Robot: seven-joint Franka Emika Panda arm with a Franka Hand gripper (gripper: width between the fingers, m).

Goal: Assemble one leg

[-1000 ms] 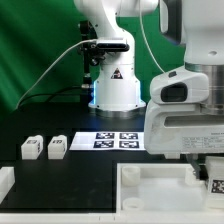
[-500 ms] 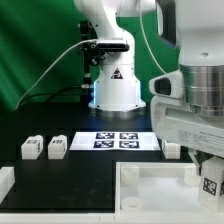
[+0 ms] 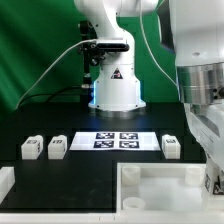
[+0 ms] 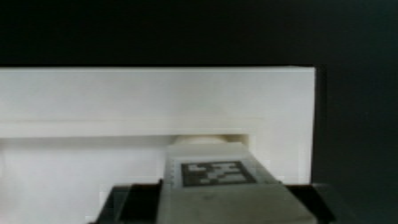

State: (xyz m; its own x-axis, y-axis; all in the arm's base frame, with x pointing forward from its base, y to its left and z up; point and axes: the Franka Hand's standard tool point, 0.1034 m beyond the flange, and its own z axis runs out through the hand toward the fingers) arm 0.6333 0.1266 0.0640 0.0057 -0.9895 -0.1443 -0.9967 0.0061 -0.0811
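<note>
1. The arm is filling the exterior view's right edge, its wrist hanging low over the raised-wall base [image 3: 150,178] at about 4 o'clock in that view
2. In the wrist view the fingers [image 4: 212,196] are clamping a leg [image 4: 214,168], its tagged face turned toward the camera, with dark pads pressing on both of its sides
3. The held leg's long axis is running in line with the fingers, its far end pointing down and sitting in the round socket at the base's corner
4. Three more legs are resting on the black worktop [image 3: 100,165]: two [image 3: 31,148] [image 3: 57,146] at 9 o'clock of the marker board [image 3: 113,140], one [image 3: 171,146] at its 3 o'clock
5. The coming move is probably letting go of the leg and turning back to grip it again, to screw it further in
</note>
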